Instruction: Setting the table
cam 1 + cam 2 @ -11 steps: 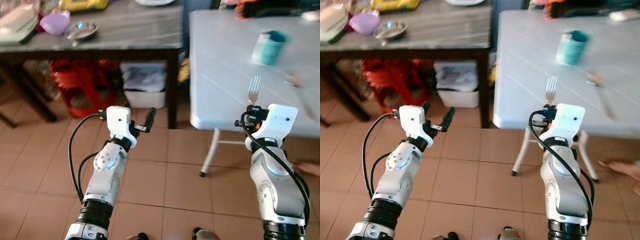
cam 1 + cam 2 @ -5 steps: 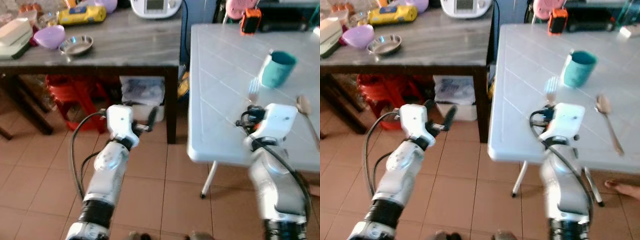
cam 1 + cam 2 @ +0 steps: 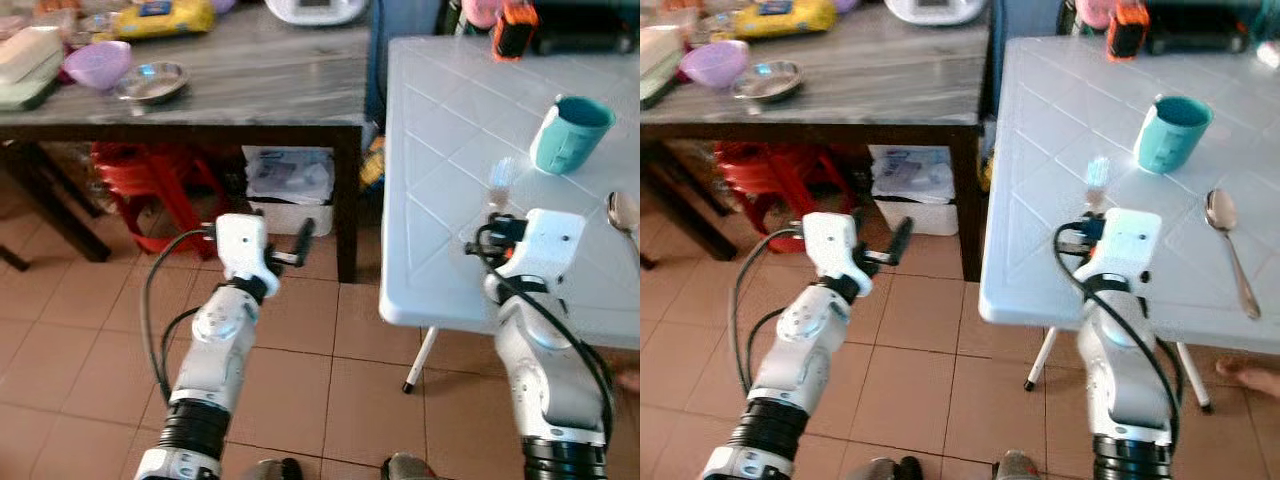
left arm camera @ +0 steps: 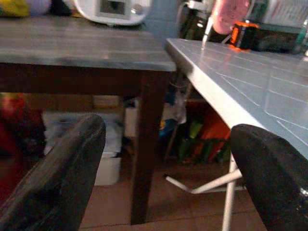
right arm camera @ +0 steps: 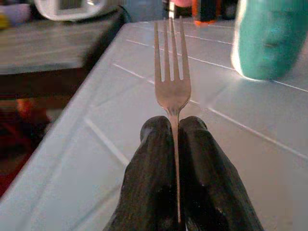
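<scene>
Fork (image 5: 172, 72): pinched by its handle in the right hand (image 5: 174, 132), tines pointing up and away over the near part of the white worktop (image 3: 1060, 130). Pretty blurry in the head views, sharp in the right wrist view.
Dark worktop (image 3: 250, 85): on the far left, carrying a purple bowl (image 3: 97, 63), a small steel dish (image 3: 150, 80), a yellow packet (image 3: 160, 17) and a white appliance (image 3: 315, 8) cut off at the top edge. Can't tell if anything's in the bowl or the dish.
Under it: red plastic stools (image 3: 150, 185) and a white bin (image 3: 290, 185) with something crumpled inside, hard to make out.
Left hand (image 3: 285, 243): fingers spread wide, gripping nothing, hovering over the tiled floor (image 3: 80, 330) near the dark worktop's leg.
White worktop: teal mug (image 3: 1172, 132) standing upright, inside not visible from here. Spoon (image 3: 1230, 245) lying flat to its right, well apart from the fork.
Far edge: orange-and-black object (image 3: 1125, 30) plus a pink thing (image 4: 228, 14), both partly cut off.
Bottom right corner: someone's toes (image 3: 1250, 378) on the floor.
</scene>
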Controlling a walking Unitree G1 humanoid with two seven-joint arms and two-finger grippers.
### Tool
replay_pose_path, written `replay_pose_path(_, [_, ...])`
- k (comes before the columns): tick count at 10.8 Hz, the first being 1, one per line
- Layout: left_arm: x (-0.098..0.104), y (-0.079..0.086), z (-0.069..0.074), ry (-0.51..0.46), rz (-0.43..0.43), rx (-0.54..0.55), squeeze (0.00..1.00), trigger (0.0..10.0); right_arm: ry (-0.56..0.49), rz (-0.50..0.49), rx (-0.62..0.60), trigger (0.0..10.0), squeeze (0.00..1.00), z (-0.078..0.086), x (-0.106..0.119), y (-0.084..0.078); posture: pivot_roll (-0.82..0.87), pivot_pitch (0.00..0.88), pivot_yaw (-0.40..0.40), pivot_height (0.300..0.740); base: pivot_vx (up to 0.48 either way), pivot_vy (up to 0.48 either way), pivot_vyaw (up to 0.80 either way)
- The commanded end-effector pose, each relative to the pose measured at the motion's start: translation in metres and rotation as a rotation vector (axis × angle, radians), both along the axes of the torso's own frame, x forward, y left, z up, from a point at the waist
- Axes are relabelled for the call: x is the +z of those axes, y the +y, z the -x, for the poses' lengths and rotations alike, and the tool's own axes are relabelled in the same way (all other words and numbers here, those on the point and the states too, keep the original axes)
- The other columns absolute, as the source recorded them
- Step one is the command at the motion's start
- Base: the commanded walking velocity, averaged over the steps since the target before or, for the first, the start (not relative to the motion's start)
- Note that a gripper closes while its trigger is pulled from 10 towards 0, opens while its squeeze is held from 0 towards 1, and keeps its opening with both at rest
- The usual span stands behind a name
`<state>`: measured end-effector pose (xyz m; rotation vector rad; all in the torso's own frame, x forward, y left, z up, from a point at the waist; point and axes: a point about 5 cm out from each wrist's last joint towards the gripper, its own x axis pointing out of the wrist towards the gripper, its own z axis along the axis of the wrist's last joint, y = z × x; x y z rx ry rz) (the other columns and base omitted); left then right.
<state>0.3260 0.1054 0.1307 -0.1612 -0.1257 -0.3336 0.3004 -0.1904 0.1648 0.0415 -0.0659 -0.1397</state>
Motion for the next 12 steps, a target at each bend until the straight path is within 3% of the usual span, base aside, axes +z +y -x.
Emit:
replay_pose_path(1, [-0.002, 0.0031, 0.0011, 0.012, -0.008, 0.007, 0.0, 10.0, -0.011, 0.003, 0.009, 10.0, 0.0, 0.001, 0.0018, 0.0019, -0.21, 0.161, 0.084, 0.74, 0.0, 0.0, 0.0])
replay_pose_path(12, [-0.002, 0.0009, 0.0014, 0.02, -0.019, -0.011, 0.0, 10.0, -0.001, -0.008, -0.006, 10.0, 0.0, 0.001, -0.0003, 0.0007, -0.21, 0.163, 0.093, 0.74, 0.0, 0.024, -0.04])
